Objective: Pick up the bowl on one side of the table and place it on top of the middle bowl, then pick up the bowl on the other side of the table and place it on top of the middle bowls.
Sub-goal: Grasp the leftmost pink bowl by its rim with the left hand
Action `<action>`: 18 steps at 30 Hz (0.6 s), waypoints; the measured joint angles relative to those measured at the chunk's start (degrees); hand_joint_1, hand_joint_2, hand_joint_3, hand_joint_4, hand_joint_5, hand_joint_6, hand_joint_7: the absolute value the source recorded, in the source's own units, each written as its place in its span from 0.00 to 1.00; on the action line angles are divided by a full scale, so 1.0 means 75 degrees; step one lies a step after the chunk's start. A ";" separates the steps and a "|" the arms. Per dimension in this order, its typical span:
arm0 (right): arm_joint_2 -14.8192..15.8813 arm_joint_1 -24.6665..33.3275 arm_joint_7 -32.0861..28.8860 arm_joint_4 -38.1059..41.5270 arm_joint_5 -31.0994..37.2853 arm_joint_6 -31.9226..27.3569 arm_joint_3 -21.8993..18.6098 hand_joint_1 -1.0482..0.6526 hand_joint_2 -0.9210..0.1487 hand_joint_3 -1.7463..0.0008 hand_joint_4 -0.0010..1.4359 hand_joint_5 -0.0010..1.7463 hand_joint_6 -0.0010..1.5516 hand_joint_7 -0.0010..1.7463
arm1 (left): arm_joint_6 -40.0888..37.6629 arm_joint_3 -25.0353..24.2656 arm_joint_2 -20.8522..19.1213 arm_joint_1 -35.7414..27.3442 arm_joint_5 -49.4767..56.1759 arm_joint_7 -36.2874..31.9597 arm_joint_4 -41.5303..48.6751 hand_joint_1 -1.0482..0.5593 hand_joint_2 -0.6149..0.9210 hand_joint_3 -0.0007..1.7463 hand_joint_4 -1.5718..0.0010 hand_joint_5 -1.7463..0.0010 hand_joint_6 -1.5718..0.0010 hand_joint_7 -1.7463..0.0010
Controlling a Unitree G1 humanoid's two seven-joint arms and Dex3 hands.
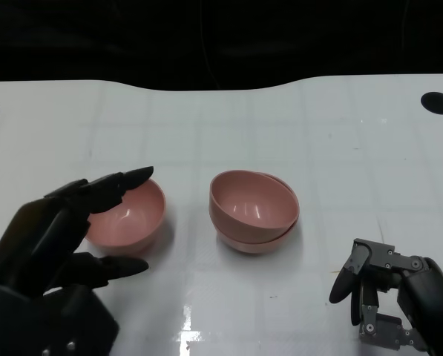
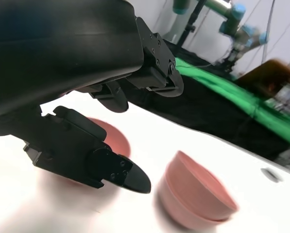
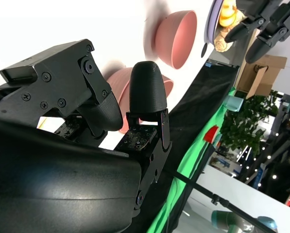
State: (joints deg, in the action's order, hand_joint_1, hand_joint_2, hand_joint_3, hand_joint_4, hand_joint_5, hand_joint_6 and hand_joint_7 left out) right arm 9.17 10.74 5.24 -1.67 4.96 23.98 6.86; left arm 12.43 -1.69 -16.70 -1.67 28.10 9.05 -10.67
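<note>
Item: stacked pair (image 1: 254,213). Two pink bowls, one nested in the other, stood at the middle of the white table (image 1: 340,148); the upper bowl sat tilted in the lower, its rim leaning toward the right. Judged: first placement done, though not seated level.

Item: single pink bowl (image 1: 132,215). Stood upright on the table to the left of the stack, near it but apart. No hand held it. Judged: second pick-up not yet made; this bowl was what remained to be lifted and set on the stack.

Item: left hand (image 1: 58,237). Hovered at the near-left side of the single bowl, fingers spread apart, the upper ones reaching over the bowl's far-left rim and the thumb lower, toward the near side. Contact with the rim could not be told. Nothing was in its grasp.

Item: right hand (image 1: 388,297). Lay near-right, well apart from the stack, fingers curled inward on nothing.

Progress, judged: about half complete.
</note>
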 measured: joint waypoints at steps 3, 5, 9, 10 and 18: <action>-0.0016 0.0000 0.0036 -0.0027 0.0001 -0.0081 0.0000 0.61 0.63 0.07 0.64 1.00 0.53 0.84 | -0.0501 0.0291 -0.0173 0.0228 0.0787 -0.0017 -0.0039 0.36 0.98 0.00 0.78 0.72 0.73 1.00; -0.0024 0.0003 0.0059 -0.0046 0.0001 -0.0100 -0.0005 0.61 0.63 0.07 0.64 1.00 0.53 0.84 | -0.0779 0.0543 -0.0311 0.0436 0.1243 -0.0012 0.0023 0.35 0.98 0.00 0.76 0.74 0.72 0.99; -0.0064 0.0006 0.0092 -0.0095 0.0000 -0.0132 -0.0012 0.61 0.63 0.07 0.64 1.00 0.53 0.84 | -0.1263 0.1011 -0.0552 0.0791 0.1987 0.0056 0.0328 0.34 0.98 0.00 0.73 0.76 0.71 0.99; -0.0071 0.0006 0.0096 -0.0105 0.0000 -0.0132 -0.0015 0.61 0.63 0.07 0.64 1.00 0.53 0.84 | -0.1350 0.1133 -0.0596 0.0849 0.2121 0.0070 0.0429 0.34 0.98 0.00 0.73 0.76 0.71 0.99; -0.0124 -0.0023 0.0102 -0.0107 0.0028 -0.0131 -0.0033 0.61 0.63 0.07 0.64 1.00 0.53 0.84 | -0.2220 0.2127 -0.0782 0.1523 0.3255 0.0345 0.1341 0.32 1.00 0.01 0.70 0.82 0.72 1.00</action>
State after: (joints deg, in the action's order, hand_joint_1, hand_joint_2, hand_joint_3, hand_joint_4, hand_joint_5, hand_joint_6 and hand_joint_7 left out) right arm 8.24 10.57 6.01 -2.48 5.17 23.00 6.61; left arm -4.22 14.26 -22.57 9.75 52.51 11.63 -0.62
